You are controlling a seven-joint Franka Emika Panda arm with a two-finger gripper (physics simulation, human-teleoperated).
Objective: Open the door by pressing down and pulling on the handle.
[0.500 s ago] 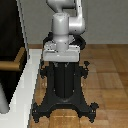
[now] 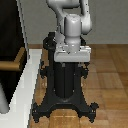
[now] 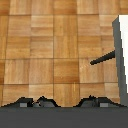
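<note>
The door point(image 2: 10, 35) is a tall dark panel in a pale frame point(image 2: 22, 20) at the exterior view's left. Its handle point(image 2: 11, 64) is a tan bar on a darker stub point(image 2: 21, 56), sticking out level. My gripper point(image 2: 72, 61) hangs over the black pedestal, well to the exterior view's right of the handle and touching nothing. It is open and empty. In the wrist view the fingertips point(image 3: 40, 103) sit wide apart, the gripper point(image 3: 67, 103) points down at the floor, and a table leg shows as a thin dark bar under the pale tabletop point(image 3: 121, 55).
The black pedestal point(image 2: 65, 87) with splayed feet stands directly under the gripper. A pale base strip point(image 2: 25, 87) runs along the foot of the door. Wooden parquet floor point(image 2: 107, 80) lies around.
The gripper has sunk slightly and shifted a little toward the exterior view's right. The door and handle have not moved.
</note>
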